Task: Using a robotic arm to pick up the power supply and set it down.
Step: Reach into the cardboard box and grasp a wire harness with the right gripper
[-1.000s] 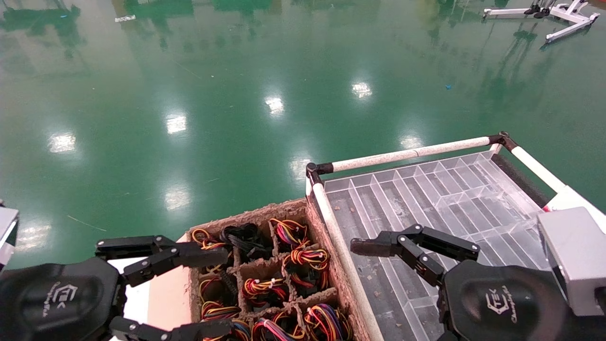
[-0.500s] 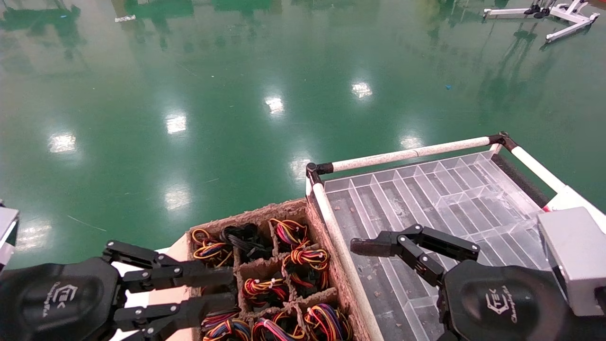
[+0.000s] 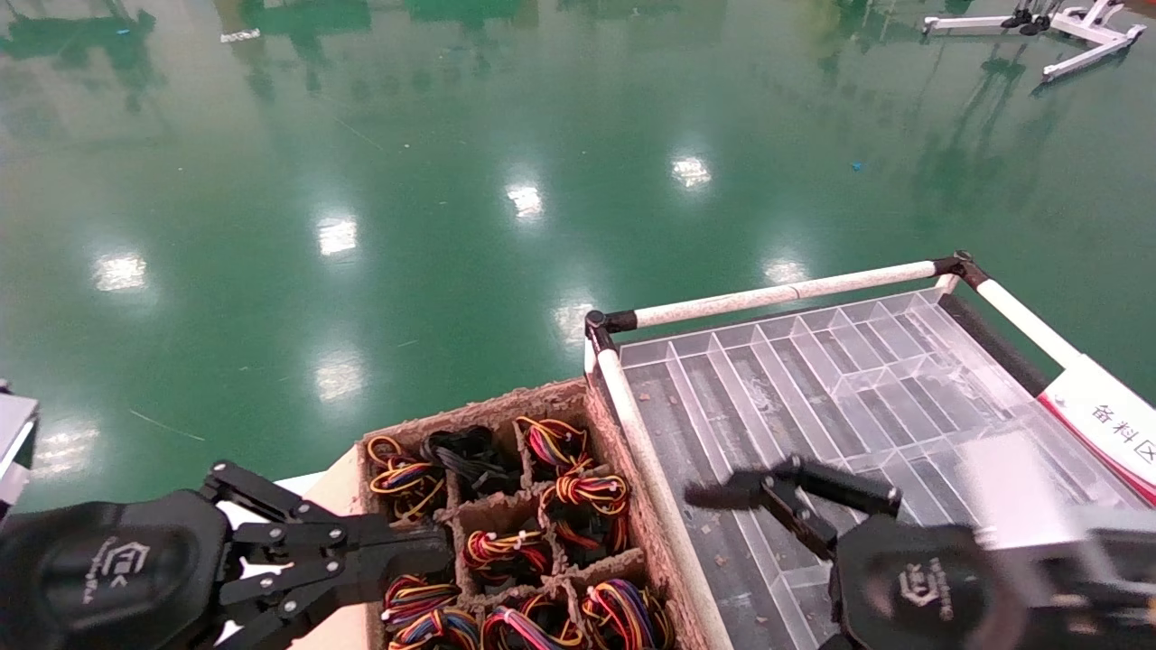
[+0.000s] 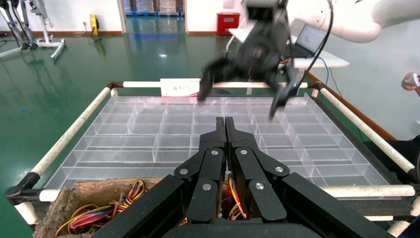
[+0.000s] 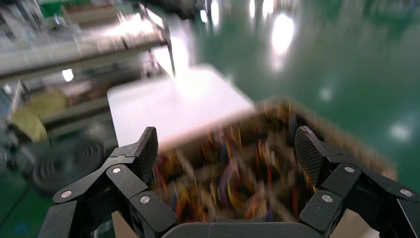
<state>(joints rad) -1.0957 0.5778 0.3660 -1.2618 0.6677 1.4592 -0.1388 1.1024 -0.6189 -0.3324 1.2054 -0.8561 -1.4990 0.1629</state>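
Observation:
Several power supplies stand in a brown pulp crate. Only their red, yellow, black and blue wire bundles show; the bodies are hidden in the cells. My left gripper reaches over the crate's left cells, shut with its fingers pressed together and nothing between them. Coloured wires lie under its linkage. My right gripper is open and empty, hovering over the clear tray beside the crate, with one finger showing in the head view. The crate's bundles appear blurred beyond it.
A clear plastic divider tray lies right of the crate inside a white pipe frame. A red-and-white label sits at its right edge. One crate cell holds an all-black cable bundle. Green floor lies beyond.
My left gripper closed from partly open to fully shut over the crate's left cells. My right arm has begun to swing, its wrist dropping lower and uncovering the label.

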